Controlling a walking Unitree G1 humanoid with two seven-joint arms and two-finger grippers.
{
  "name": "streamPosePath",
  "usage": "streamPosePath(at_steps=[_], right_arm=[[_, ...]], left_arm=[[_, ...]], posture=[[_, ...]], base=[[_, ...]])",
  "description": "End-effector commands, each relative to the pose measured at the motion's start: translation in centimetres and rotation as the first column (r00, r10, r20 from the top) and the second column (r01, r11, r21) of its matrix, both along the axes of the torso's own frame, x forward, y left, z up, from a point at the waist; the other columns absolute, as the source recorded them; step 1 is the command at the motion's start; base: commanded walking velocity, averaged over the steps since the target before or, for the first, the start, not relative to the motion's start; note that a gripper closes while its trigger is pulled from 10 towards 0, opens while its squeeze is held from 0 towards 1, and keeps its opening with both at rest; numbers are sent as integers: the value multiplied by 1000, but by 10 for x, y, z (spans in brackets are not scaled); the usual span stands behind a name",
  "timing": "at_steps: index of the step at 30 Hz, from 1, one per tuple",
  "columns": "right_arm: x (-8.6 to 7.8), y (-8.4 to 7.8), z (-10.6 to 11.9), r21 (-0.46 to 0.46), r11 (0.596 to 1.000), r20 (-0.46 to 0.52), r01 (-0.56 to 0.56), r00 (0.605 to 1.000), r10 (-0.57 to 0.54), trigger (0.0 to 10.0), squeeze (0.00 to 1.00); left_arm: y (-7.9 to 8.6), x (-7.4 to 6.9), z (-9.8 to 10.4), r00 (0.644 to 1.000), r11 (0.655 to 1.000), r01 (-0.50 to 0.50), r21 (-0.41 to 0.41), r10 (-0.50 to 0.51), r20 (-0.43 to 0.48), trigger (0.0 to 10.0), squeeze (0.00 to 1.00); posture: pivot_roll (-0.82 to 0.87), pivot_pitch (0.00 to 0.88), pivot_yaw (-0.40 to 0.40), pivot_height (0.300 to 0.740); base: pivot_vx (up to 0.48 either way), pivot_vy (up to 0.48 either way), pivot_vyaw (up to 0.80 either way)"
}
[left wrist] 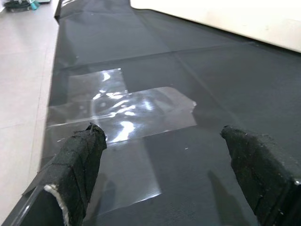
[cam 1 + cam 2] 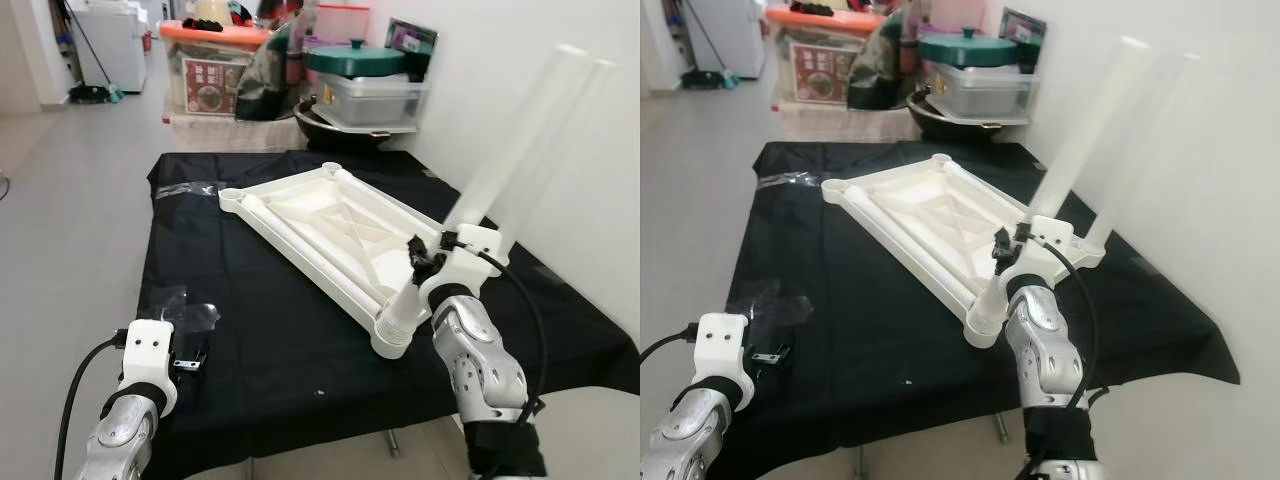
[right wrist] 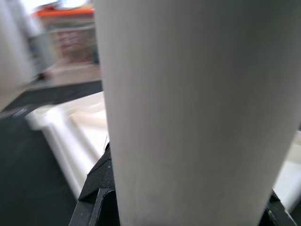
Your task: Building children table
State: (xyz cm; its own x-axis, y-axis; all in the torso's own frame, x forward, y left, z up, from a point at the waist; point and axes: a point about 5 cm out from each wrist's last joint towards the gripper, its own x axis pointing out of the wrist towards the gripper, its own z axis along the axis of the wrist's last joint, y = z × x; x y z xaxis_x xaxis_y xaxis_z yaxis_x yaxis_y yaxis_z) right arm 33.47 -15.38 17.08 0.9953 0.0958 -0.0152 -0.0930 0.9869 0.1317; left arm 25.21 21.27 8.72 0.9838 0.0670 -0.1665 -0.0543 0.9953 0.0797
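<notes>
A white plastic tabletop (image 2: pixel 330 225) lies upside down on a black cloth (image 2: pixel 260 340). My right gripper (image 2: pixel 428 262) is shut on a white table leg (image 2: pixel 520 120) that stands tilted in the near corner socket (image 2: pixel 398 335). Up close, that leg (image 3: pixel 188 113) sits between the black fingers (image 3: pixel 96 183). Just behind it, a second white leg (image 2: pixel 560 140) rises from the tabletop's right corner. My left gripper (image 2: pixel 188 360) hovers low over the cloth's near left part, open, fingers (image 1: pixel 80 155) wide apart with nothing between them.
Clear tape (image 1: pixel 122 113) is stuck on the cloth under the left gripper. Storage boxes (image 2: pixel 215 70), a green-lidded container (image 2: pixel 365 85) and a dark wok (image 2: pixel 335 125) crowd the far end. A white wall (image 2: pixel 590 200) runs along the right; tiled floor (image 2: pixel 70 220) lies left.
</notes>
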Motion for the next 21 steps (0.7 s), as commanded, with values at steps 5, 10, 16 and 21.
streamPosePath(at_steps=[5, 10, 16, 21], right_arm=[[3, 12, -18, -22, 954, -78, -300, 952, 297, 10000, 0], [3, 15, -14, 10, 909, -44, -417, 908, 417, 10000, 0], [-3, 23, -8, 9, 832, 14, -554, 832, 554, 10000, 0], [-9, 32, -5, -15, 777, 53, -630, 775, 630, 10000, 0]], left_arm=[[-1, 1, -2, 1000, 1000, -7, 5, 7, -3, 10000, 0], [0, 1, -3, 1000, 1000, -11, 1, 11, -4, 10000, 0], [1, 1, -3, 1000, 1000, -16, 1, 16, -6, 10000, 0], [3, 0, -3, 1000, 1000, -21, 2, 21, -7, 10000, 0]], posture=[[102, 0, -120, 740], [112, 0, -124, 740], [117, 0, -129, 740], [119, 0, -131, 740]], base=[[0, 0, 0], [0, 0, 0], [0, 0, 0], [0, 0, 0]])
